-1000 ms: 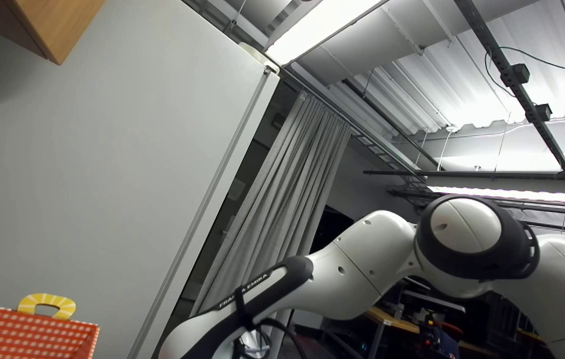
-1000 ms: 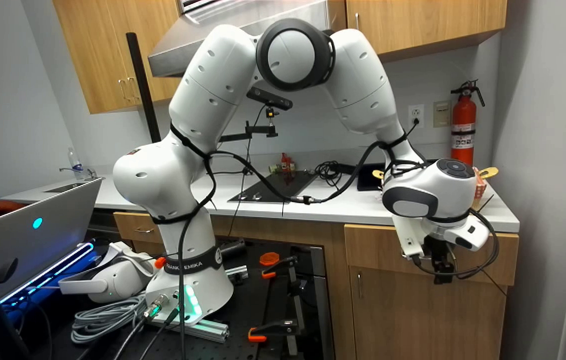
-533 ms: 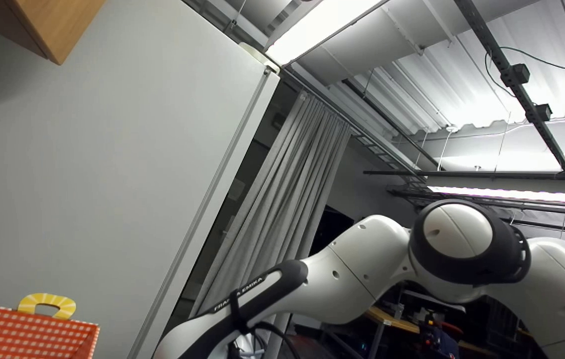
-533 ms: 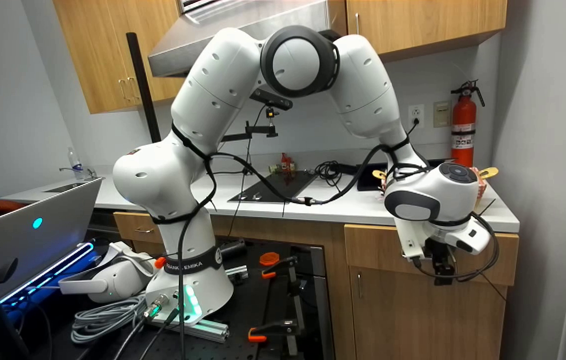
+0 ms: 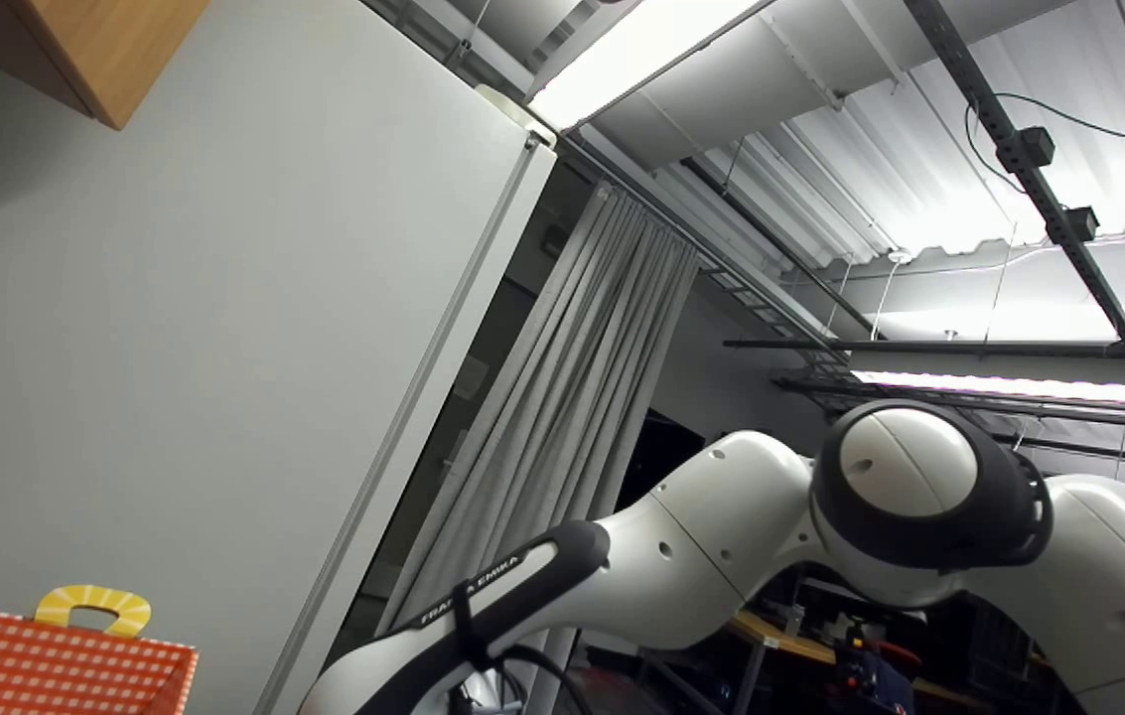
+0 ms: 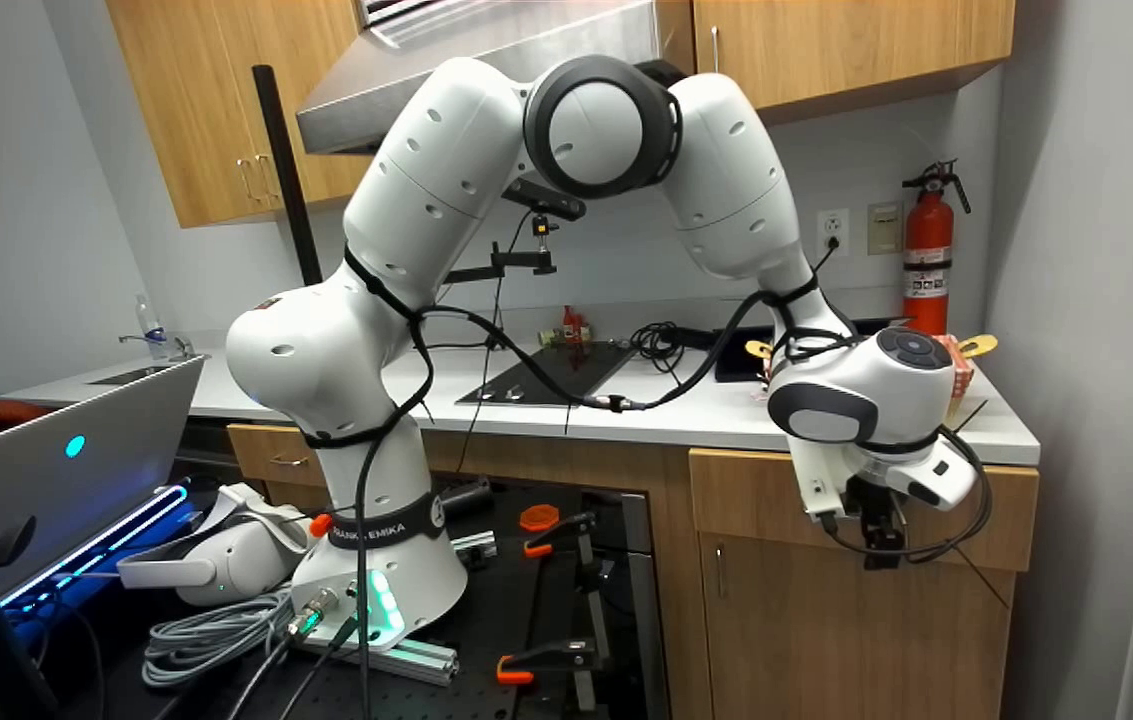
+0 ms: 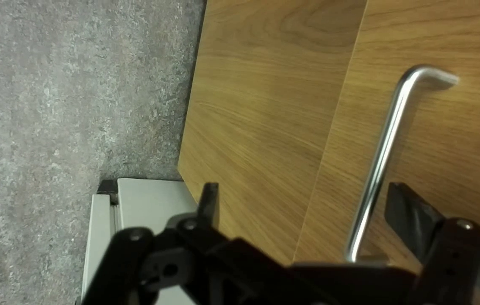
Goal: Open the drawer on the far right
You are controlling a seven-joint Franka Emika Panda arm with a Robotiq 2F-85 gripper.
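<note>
The wooden drawer (image 6: 746, 495) at the far right sits under the counter and is shut. Its front also shows in the wrist view (image 7: 464, 144). Its silver bar handle (image 7: 381, 159) shows in the wrist view, while my hand hides it in an exterior view. My gripper (image 7: 303, 186) is open and empty, with its black fingers on either side of the handle's lower part. The handle lies close to the right-hand finger and far from the left-hand one, with no clear contact. In an exterior view the gripper (image 6: 883, 530) is in front of the drawer.
A wooden cabinet door (image 6: 856, 640) with a vertical handle is below the drawer. The white counter (image 6: 666, 415) is above it, and a grey wall (image 6: 1096, 350) stands close on the right. A cable loop (image 6: 976, 500) hangs beside the gripper. A red checkered basket (image 5: 56, 660) stands on the counter.
The arm's elbow has come down slightly, mostly in the first half second. The hand has moved only slightly and stays in front of the drawer. The drawer has not visibly moved.
</note>
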